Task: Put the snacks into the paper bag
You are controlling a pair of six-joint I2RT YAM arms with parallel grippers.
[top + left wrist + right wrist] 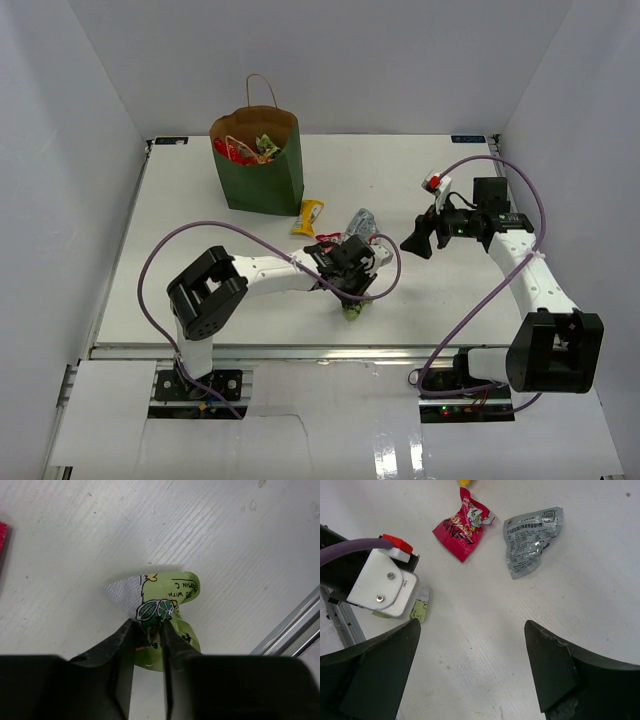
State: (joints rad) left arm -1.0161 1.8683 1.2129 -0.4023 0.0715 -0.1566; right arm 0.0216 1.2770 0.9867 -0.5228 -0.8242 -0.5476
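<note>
Well right of the paper bag [260,180] and nearer the arms, the left gripper [150,625] pinches a light green packet [175,592]. Farther right, the right gripper [472,625] hangs with jaws spread to the right of 2 packets: the pink packet [462,527] and the silver-grey packet [532,540].

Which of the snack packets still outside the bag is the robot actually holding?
The light green packet, pinched between the left fingers. The pink packet, silver-grey packet and yellow packet all lie loose, untouched.

The light green packet [185,587] carries upside-down lettering, with "WITH C" legible. The dense small print on the silver-grey packet [532,537] is too fine to read.
</note>
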